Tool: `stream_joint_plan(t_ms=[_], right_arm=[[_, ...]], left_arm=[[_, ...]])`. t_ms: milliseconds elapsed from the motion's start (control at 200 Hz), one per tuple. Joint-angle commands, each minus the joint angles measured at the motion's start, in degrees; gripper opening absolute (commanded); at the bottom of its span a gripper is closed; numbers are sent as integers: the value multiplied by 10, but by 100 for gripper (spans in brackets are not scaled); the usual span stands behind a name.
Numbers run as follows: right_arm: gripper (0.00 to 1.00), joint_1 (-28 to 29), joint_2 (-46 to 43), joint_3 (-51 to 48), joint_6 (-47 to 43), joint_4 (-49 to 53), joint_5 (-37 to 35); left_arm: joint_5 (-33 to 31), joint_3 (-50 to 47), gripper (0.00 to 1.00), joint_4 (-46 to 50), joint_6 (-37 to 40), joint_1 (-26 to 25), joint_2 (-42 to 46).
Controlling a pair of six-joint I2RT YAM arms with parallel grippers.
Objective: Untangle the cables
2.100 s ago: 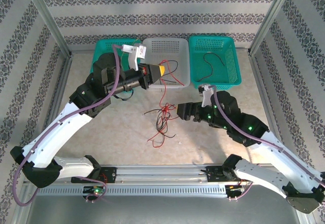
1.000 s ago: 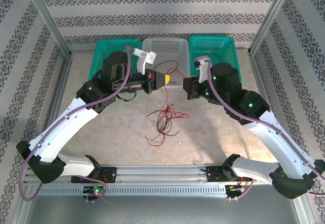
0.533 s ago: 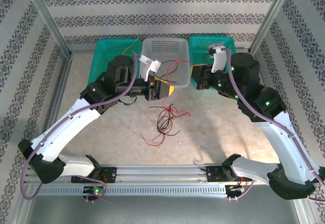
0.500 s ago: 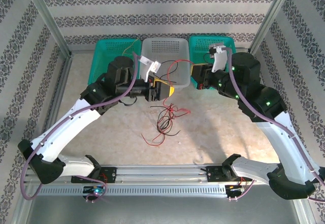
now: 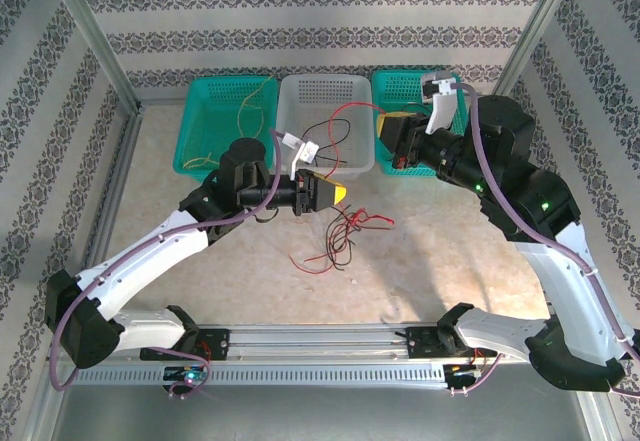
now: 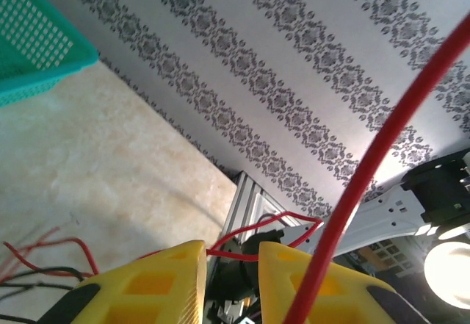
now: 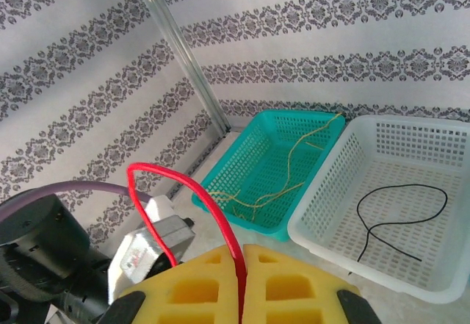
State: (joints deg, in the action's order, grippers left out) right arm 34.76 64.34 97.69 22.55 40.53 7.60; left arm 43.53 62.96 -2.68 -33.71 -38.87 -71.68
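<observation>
Cables, overall: roughly part-sorted, main knot not cleared.

- Tangle of thin red and black wires (image 5: 335, 239) lies on the beige tabletop (image 5: 440, 261), centre, nearer than the baskets. Strands cross and loop over each other, so I judge this as the bulk of the work left.
- One thin red wire (image 5: 352, 109) is drawn up out of that area. It arcs over the near-right corner of the white perforated plastic basket (image 5: 325, 79) toward the right arm. Its lower end seems to run back toward the tangle; whether it is free of the knot I cannot tell.
- Right end effector (image 7: 242, 254): yellow pads pressed together, pinching this red wire, raised at the far right above the baskets.
- Left end effector (image 6: 231, 250): yellow pads slightly spread. The red wire runs through the gap without being clamped. It hovers just beyond the tangle.
- Already sorted, by the look of it:
  - A thin yellow wire (image 5: 246, 109) lies alone in the far-left teal mesh basket (image 5: 190, 121).
  - A thin black wire (image 7: 418, 185) lies alone in the white basket.
- Far-right teal mesh basket (image 5: 400, 81): mostly hidden behind the right arm, at least one wire inside.

Judgement: at least three strands separated and one red strand mid-extraction. Several red and black strands remain to be pulled apart and binned.
</observation>
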Motion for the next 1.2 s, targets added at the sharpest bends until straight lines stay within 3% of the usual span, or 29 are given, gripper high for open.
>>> stream_joint_plan(t_ms=[0, 100, 200, 240, 345, 435, 460, 515, 620, 800, 1014, 1114, 1199], right_arm=[[0, 7, -1, 15, 6, -12, -4], [0, 5, 0, 16, 6, -6, -16], [0, -11, 11, 16, 12, 8, -21], [9, -20, 18, 16, 17, 21, -24], [45, -30, 28, 4, 19, 59, -55], [55, -30, 11, -42, 17, 67, -55], [66, -30, 2, -58, 16, 64, -45], [77, -22, -24, -99, 17, 53, -32], [86, 5, -85, -184, 26, 27, -32], [90, 41, -136, -297, 59, -8, -9], [88, 46, -122, -352, 65, -27, -48], [80, 44, -119, -373, 68, -42, -69], [67, 16, -125, -391, 78, -49, -70]], left_arm=[[8, -7, 23, -67, 3, 6, 24], [1, -12, 0, -62, 15, 6, 38], [1, -12, 0, -52, 12, 7, 42], [-1, -7, 0, -44, 9, 6, 41], [-32, 17, 0, 12, 15, 6, 36], [-65, 50, 0, 79, 17, 6, 24], [-72, 57, 0, 91, 14, 7, 21], [-84, 66, 0, 109, 5, 7, 16], [-91, 80, 0, 129, -10, 8, 5], [-83, 108, 0, 150, -15, 9, -10], [-64, 128, 0, 167, -10, 11, -15], [-54, 138, 0, 174, -9, 12, -18], [-52, 145, 0, 188, -3, 13, -18]])
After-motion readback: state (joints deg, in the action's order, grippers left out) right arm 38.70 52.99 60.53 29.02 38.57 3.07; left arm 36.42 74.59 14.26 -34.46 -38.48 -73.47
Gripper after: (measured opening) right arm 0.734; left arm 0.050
